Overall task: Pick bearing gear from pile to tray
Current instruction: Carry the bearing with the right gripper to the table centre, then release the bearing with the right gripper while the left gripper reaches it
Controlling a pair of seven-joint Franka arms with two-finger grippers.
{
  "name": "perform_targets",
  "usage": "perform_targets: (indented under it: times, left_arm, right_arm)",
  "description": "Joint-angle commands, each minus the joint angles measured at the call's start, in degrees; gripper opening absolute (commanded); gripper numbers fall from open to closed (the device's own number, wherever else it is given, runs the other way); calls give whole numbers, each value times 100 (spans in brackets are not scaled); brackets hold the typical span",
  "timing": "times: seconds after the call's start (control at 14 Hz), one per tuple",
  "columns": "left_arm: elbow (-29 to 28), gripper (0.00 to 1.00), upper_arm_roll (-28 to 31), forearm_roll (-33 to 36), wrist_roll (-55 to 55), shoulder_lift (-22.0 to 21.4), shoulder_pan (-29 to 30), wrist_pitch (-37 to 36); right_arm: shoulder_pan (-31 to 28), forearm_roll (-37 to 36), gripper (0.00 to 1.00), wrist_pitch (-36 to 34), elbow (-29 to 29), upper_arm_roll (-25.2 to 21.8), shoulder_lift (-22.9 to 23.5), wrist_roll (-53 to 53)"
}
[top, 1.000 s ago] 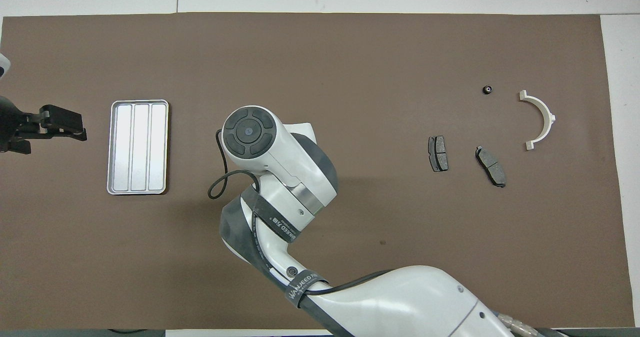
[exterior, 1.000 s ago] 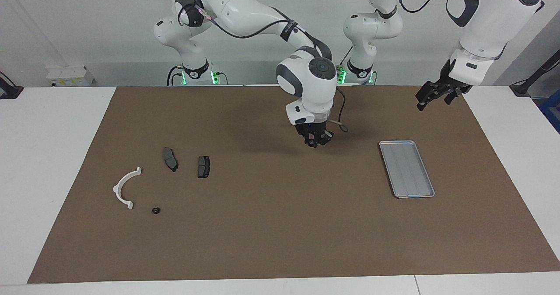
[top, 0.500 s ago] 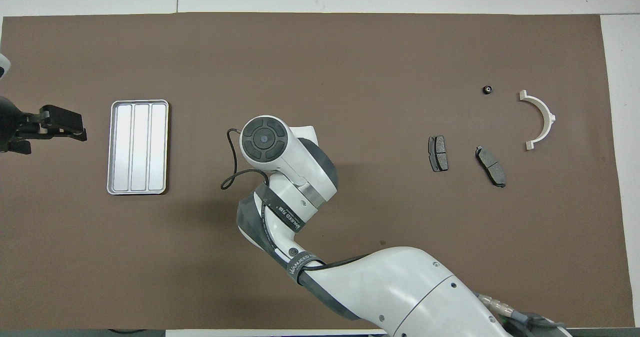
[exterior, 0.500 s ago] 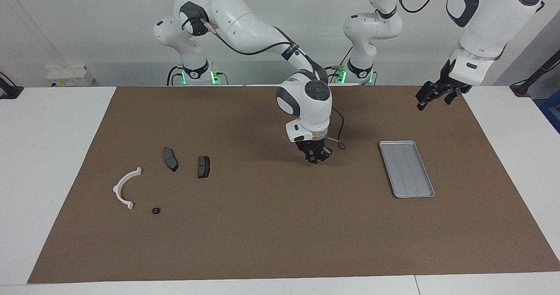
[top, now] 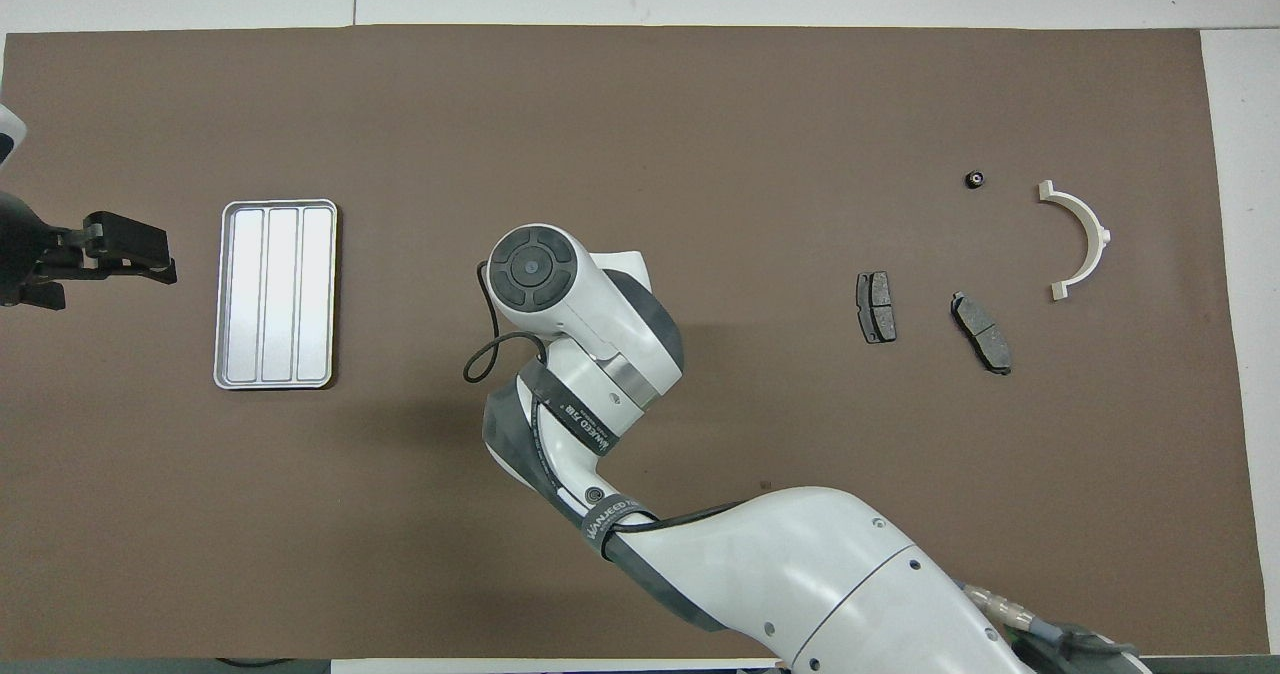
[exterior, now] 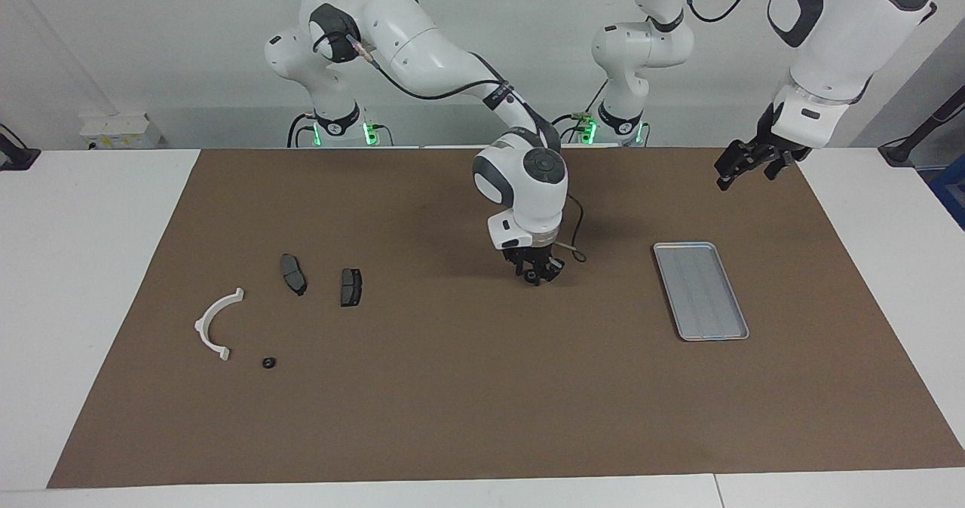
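Note:
The pile lies at the right arm's end of the brown mat: a white half-ring bracket, two dark brake pads, and one small black round bearing gear beside the bracket. The silvery tray sits bare toward the left arm's end. My right gripper hangs low over the middle of the mat, between pile and tray; in the overhead view its own wrist hides it. My left gripper waits raised beside the tray, open.
The brown mat covers most of the white table. The right arm's forearm crosses low over the mat's near part. A loose cable loop hangs beside the right wrist.
The right gripper has come down toward the mat and shifted slightly toward the pile's end. The left arm, the tray and the pile have stayed put.

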Motion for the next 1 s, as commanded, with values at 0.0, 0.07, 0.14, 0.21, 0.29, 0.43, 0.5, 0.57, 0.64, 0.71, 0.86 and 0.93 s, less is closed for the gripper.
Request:
perform_targets:
  times: [0.0,0.07,0.14,0.21,0.29,0.43,0.5,0.57,0.64,0.71,0.86,0.93]
  left_arm:
    - [-212,100,33,-54,-100,-141,-45,14]
    - [-273,100,24,-89,-336,-159,-54,110]
    - [-404,100,15,-124,-547,-194,-62,215]
    - [-467,100,15,-133,-636,-176,-202,364]
    - [-485,100,24,-133,-994,-98,-473,487]
    - [-642,100,6,-124,-2029,130,-965,1039]
    - [-687,100,15,-124,-2556,375,-1333,1347]
    - [-687,100,15,-124,-3005,612,-1572,1620]
    - [-783,100,6,-124,-3271,780,-1774,1953]
    - [-1053,100,-3,-133,-3526,817,-1933,2470]
    - [-1127,100,32,-133,-4053,1436,-2502,3080]
    - [-918,100,24,-125,-4352,1832,-2697,3116]
  right_arm:
    - [-605,1,100,-1328,840,118,-278,-938]
    - [-860,19,100,-1506,860,127,-497,-1447]
    - [-1106,45,100,-1586,843,127,-725,-2105]
    - [-1326,37,100,-1787,826,110,-884,-2912]
    - [-1598,2,100,-1928,817,101,-1008,-3651]
    - [-2186,-25,100,-1930,651,101,-1166,-5127]
    - [-2555,-25,100,-1851,589,101,-1167,-5970]
    - [-2915,-25,100,-1642,466,101,-1167,-6701]
    - [-3206,-25,100,-1335,187,101,-1245,-7265]
    - [-3374,-25,100,-1036,-103,101,-1333,-7627]
    - [-3726,-51,100,-368,-683,92,-1395,-7842]
    - [-3840,-77,100,-8,-965,83,-1395,-7877]
